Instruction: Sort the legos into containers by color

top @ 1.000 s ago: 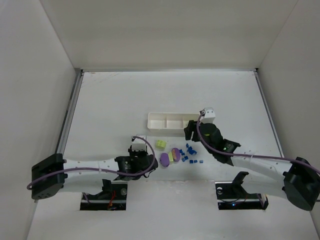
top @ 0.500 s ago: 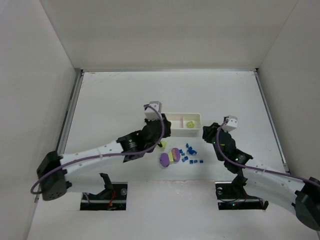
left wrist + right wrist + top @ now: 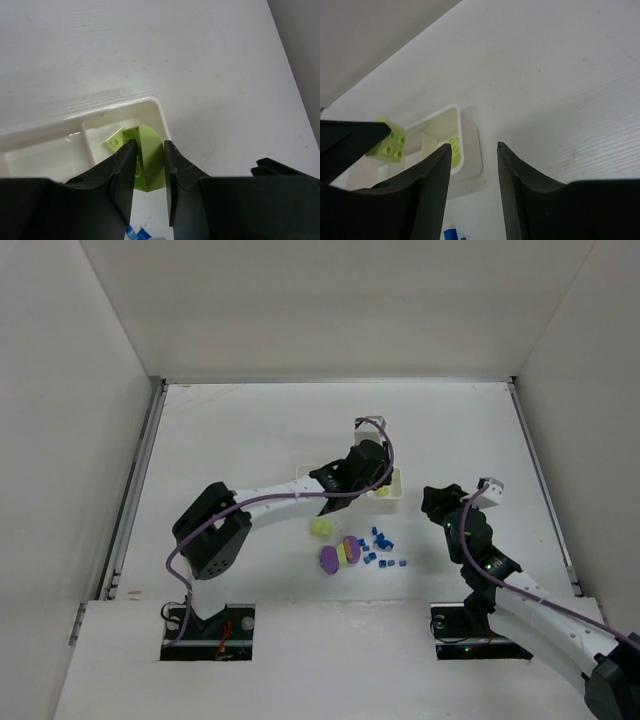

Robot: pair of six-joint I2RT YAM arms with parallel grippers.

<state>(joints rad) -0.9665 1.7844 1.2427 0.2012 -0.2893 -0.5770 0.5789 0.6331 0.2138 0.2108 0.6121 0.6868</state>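
Observation:
My left gripper [image 3: 374, 484] [image 3: 149, 148] is shut on a yellow-green block [image 3: 148, 165] and holds it just above the right compartment of the white tray [image 3: 396, 480] [image 3: 115, 109]. Another yellow-green block [image 3: 115, 142] [image 3: 453, 145] lies in that compartment. The held block also shows in the right wrist view [image 3: 390, 140]. My right gripper [image 3: 431, 502] [image 3: 475, 150] is open and empty, to the right of the tray [image 3: 470, 150]. On the table lie a yellow-green block [image 3: 320, 528], a purple piece [image 3: 329, 560], a purple and yellow-green piece [image 3: 347, 548] and several dark-blue bricks [image 3: 381, 541].
The left arm [image 3: 270, 502] stretches across the tray's left and middle compartments and hides them from above. A blue brick [image 3: 451, 234] shows at the bottom of the right wrist view. Walls enclose the table on three sides.
My left arm has swung from the table near the loose pieces up and right to the tray's right compartment, carrying a yellow-green block. My right gripper left a block there and drew back right.

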